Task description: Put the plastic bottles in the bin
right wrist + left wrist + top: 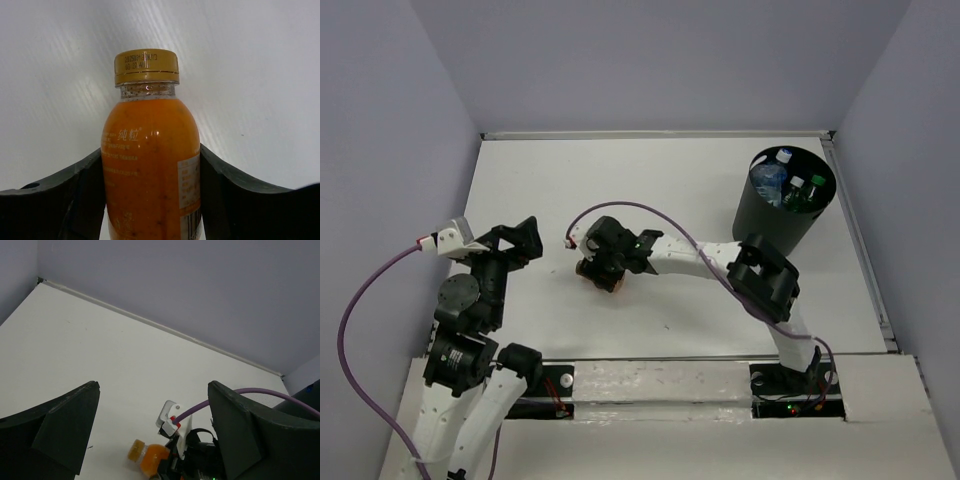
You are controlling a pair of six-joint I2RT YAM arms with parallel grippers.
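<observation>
The orange bottle sits between the two dark fingers of the right hand, which pinches it by the body on both sides. Its gold cap points away from the wrist. In the overhead view this is left of the middle of the white tabletop, with the right arm stretched across from its base at the near right. The bottle lies roughly level and close to the tabletop; whether it touches cannot be told.

At the far right corner stands the black bin, well apart from the held bottle. Inside it show a clear bottle with a blue cap, a white cap and a green bottle.

On the left, the left hand hangs above the tabletop with its fingers spread wide and nothing between them.
</observation>
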